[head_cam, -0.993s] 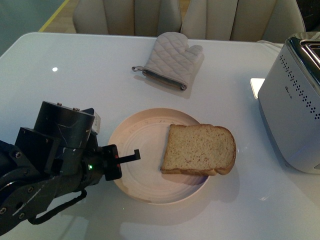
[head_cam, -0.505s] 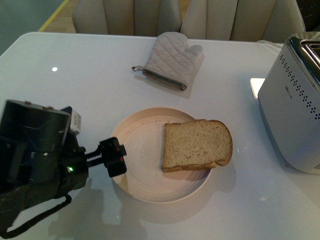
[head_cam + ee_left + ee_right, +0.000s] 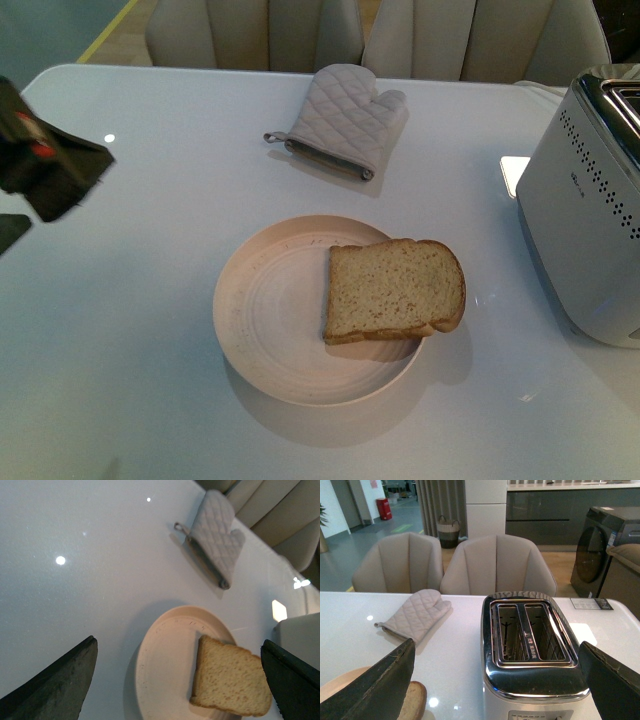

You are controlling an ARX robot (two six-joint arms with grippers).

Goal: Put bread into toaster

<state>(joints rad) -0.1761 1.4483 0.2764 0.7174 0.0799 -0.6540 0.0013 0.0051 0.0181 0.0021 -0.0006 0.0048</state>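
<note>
My left gripper [image 3: 177, 647], jaws spread and empty, has pulled back from the plate [image 3: 270, 320], leaving the bread [image 3: 395, 290] lying there ahead of it, nowhere near the toaster [image 3: 590, 200].

Toaster [image 3: 535, 677] top shiny chrome; mitt [image 3: 345, 120] quilted cloth; table [image 3: 130, 260] glossy — bread [image 3: 395, 290] porous.

Three cameras, one worktop [image 3: 150, 280]
From the body camera we look forward and down across the plate [image 3: 270, 320] toward the chairs [image 3: 250, 30]. Our left wrist camera hangs high, tilted down between its jaws, and shares the plate, the bread [image 3: 230, 682] and the oven mitt [image 3: 215, 535] with it. Our right wrist camera sits high and close to the toaster [image 3: 535, 677], faces the chairs, and also takes in the mitt.
</note>
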